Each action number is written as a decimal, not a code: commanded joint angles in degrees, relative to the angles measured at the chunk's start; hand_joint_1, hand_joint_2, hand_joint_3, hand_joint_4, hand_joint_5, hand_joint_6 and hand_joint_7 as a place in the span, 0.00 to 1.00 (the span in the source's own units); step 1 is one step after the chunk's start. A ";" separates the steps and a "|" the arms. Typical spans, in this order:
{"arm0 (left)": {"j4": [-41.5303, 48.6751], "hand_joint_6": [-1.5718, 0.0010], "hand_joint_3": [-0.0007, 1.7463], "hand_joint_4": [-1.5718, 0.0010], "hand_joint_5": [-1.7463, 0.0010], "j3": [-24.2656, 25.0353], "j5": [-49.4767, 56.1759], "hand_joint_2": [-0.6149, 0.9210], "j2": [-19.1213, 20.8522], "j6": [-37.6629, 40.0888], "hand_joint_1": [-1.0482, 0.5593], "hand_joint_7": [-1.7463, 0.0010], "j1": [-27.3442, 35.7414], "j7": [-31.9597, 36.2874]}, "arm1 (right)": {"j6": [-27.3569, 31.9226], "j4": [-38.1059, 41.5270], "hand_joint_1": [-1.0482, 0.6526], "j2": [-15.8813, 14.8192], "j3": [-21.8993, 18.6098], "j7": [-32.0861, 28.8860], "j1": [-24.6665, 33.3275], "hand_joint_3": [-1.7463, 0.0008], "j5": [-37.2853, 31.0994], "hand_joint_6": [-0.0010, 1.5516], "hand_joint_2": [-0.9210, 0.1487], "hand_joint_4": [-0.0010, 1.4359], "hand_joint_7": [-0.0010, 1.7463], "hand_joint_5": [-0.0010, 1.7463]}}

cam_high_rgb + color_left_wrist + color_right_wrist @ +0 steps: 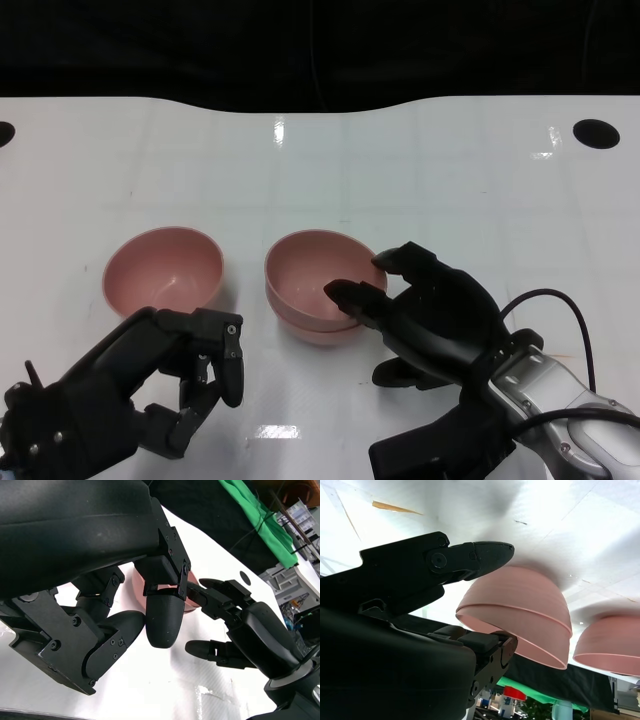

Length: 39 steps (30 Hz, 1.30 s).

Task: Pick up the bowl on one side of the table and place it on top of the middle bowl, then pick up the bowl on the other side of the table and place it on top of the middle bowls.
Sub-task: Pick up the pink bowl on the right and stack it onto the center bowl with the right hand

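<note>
Pink stack (322,290) at tabletop centre: two bowls nested, top bowl (325,272) seated inside the lower one, lower rim showing as a second line just under the top rim in the right wrist view (520,615). Top bowl tilted.

Right hand (430,310) at the stack's right side. One fingertip over the rim into the top bowl, another touching the rim's far-right edge; remaining fingers curled below on the tabletop side. Right wrist view: fingers (485,555) bracketing the stack's wall, one above, one below. Contact with the rim visible; firm grip or loose contact: cannot tell.

Side bowl (163,272) left of the stack, also pink, standing alone and upright, apart from the stack with a clear gap. Also seen past the stack in the right wrist view (610,642).

Left hand (150,385) just near side of the side bowl, not touching it. Fingers curled downward and inward, nothing between them. Left wrist view: fingers (162,615) hanging over the tabletop, pink of a bowl partly hidden behind them, right hand (250,630) beyond.

White glossy tabletop (450,180), light glare patches. Black round hole (596,133) at far right, another half cut off at the far left edge. Black cable (560,300) looping off the right forearm.
</note>
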 commanded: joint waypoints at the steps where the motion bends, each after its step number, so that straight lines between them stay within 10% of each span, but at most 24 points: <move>1: 0.37 0.49 0.83 0.44 0.00 0.25 -0.12 0.62 1.01 -0.68 0.56 0.08 -0.49 -0.25 | 0.11 0.43 0.18 -0.31 0.03 0.14 -0.35 0.85 0.17 0.16 0.00 0.00 0.00 0.28; 19: 0.15 0.49 0.83 0.42 0.00 0.23 0.14 0.62 1.12 -0.60 0.56 0.08 -0.48 -0.10 | -0.72 -3.99 0.23 -0.68 -2.96 -1.96 0.59 0.83 2.91 0.18 0.00 0.01 0.02 0.36; 35: 0.93 0.49 0.84 0.43 0.00 0.26 -0.10 0.62 1.00 -1.17 0.57 0.09 -0.87 -0.13 | -12.82 -6.65 0.35 -3.72 -9.95 -13.50 7.01 0.93 10.20 0.47 0.00 0.34 0.16 0.55; 39: 0.70 0.49 0.84 0.43 0.00 0.22 0.31 0.62 1.11 -1.10 0.56 0.08 -0.88 0.04 | -14.84 -7.71 0.39 -3.99 -11.61 -14.20 8.56 0.92 11.50 0.51 0.04 0.40 0.26 0.73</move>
